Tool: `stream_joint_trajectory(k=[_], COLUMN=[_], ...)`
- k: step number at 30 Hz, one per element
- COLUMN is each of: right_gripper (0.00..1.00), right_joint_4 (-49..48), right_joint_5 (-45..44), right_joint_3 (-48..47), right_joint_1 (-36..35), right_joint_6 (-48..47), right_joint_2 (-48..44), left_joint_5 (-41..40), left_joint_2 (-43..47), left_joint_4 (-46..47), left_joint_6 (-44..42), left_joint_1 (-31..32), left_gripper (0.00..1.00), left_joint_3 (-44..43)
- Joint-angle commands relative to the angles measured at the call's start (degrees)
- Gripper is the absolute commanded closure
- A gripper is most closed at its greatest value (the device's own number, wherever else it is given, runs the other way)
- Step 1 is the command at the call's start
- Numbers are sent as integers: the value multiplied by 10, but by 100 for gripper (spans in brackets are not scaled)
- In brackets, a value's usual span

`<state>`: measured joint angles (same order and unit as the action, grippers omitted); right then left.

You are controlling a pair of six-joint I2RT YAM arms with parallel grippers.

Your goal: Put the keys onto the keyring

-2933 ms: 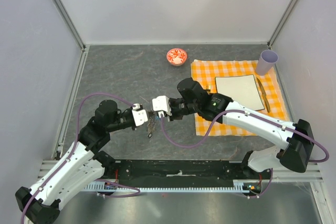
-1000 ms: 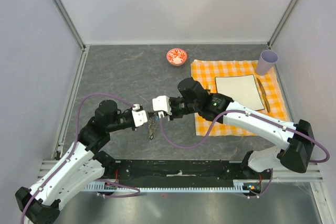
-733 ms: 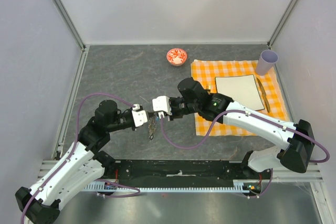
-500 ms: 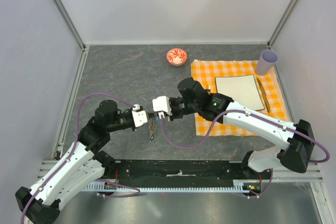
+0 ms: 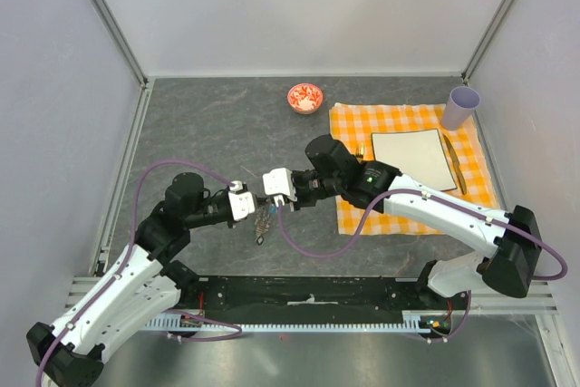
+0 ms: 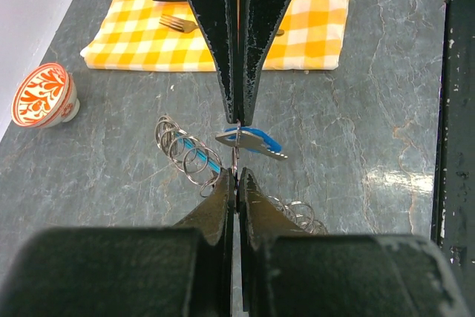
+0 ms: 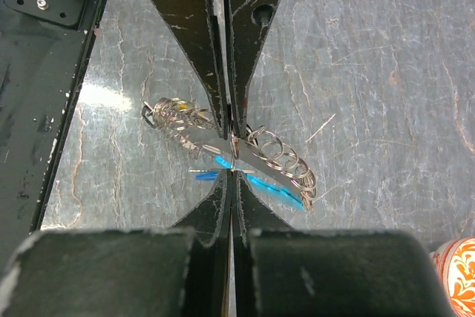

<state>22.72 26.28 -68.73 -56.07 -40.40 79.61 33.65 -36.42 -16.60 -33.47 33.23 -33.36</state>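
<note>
Hardly shifted since before, silvery keys [image 6: 249,141] dangle off the thin keyring [image 6: 234,157] wire above the worktop [image 5: 208,124]; my left fingers [image 6: 221,200] and right fingers [image 6: 215,35], meeting tip to tip, both clamp it

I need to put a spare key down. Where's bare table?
Bare grey table lies between the left rail and the bowl, and in a strip behind the checked cloth. Crowded: mid-table, where the left gripper and right gripper pinch the keyring, and the cloth, under plate and cup.
</note>
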Motion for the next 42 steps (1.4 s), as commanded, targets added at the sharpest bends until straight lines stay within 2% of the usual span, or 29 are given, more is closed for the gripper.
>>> stream_joint_trajectory(k=[1, 36, 42], right_gripper=[100, 100, 100], right_joint_4=[-4, -7, -7], right_joint_5=[30, 1, -3], right_joint_3=[-30, -45, -39], right_joint_1=[-1, -23, -26], right_joint_6=[-7, -1, -10], right_joint_2=[7, 31, 22], left_joint_5=[32, 40, 16], left_joint_2=[4, 3, 0], left_joint_4=[39, 45, 45], left_joint_6=[0, 24, 38], left_joint_1=[0, 0, 0], left_gripper=[98, 98, 98], left_joint_3=[-21, -28, -31])
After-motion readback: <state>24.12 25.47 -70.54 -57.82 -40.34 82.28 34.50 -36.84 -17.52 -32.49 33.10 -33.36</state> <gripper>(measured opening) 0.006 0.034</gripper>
